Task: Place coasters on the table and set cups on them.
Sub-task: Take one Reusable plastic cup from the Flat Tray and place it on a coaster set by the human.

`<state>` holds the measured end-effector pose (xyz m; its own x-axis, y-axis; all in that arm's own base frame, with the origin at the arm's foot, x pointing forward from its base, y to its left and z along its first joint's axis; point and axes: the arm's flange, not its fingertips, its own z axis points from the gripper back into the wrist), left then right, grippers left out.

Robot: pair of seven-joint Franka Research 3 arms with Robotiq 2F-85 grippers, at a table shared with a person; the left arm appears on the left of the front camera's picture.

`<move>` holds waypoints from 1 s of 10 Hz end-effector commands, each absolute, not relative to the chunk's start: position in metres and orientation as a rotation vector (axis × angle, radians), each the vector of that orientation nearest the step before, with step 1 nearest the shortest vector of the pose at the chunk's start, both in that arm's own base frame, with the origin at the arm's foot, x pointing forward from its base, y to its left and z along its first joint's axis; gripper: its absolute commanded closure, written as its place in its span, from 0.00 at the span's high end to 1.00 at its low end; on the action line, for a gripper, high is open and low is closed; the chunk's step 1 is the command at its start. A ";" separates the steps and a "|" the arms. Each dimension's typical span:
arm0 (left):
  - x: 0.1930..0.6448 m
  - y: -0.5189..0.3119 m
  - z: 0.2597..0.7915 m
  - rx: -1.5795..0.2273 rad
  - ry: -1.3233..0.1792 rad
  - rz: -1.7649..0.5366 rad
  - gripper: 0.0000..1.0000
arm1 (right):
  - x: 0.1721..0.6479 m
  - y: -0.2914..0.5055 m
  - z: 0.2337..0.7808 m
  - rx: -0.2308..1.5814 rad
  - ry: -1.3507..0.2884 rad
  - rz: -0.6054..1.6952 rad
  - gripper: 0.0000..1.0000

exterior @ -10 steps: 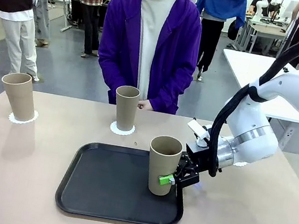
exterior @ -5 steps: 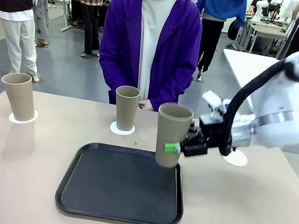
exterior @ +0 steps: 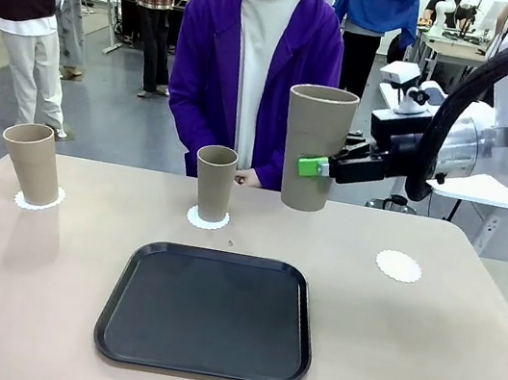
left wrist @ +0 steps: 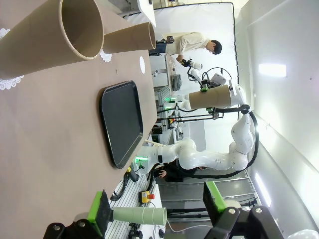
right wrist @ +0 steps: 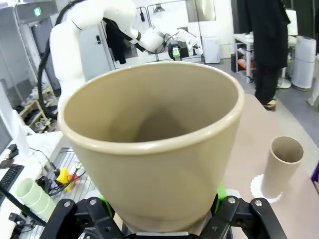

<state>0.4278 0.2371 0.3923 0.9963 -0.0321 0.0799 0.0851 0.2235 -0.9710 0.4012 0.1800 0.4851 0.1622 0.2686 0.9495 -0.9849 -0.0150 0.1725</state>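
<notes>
Since the earlier frames, the third cup (exterior: 315,147) had risen off the black tray (exterior: 208,312) and hung high above its far right corner, clenched by the right gripper (exterior: 321,168). Left of the tray, one cup (exterior: 32,163) stood on a coaster (exterior: 38,203); behind the tray, another cup (exterior: 214,182) stood likewise. Right of the tray, a bare coaster (exterior: 398,265) lay on the bench (exterior: 418,374). The left gripper (left wrist: 157,211) stood released, holding nothing.

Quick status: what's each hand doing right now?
Left hand: open, holding nothing.
Right hand: shut on the third cup, lifted above the table.
</notes>
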 end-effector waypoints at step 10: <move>0.428 0.237 0.394 -1.342 -0.054 -0.079 1.00 | 0.477 0.009 0.439 0.956 -1.049 0.925 0.84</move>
<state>0.4277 0.2373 0.3922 0.9963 -0.0316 0.0799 0.0849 0.2234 -0.9710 0.4668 0.0200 0.4350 0.2550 0.1843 0.9492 -0.9358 0.2942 0.1943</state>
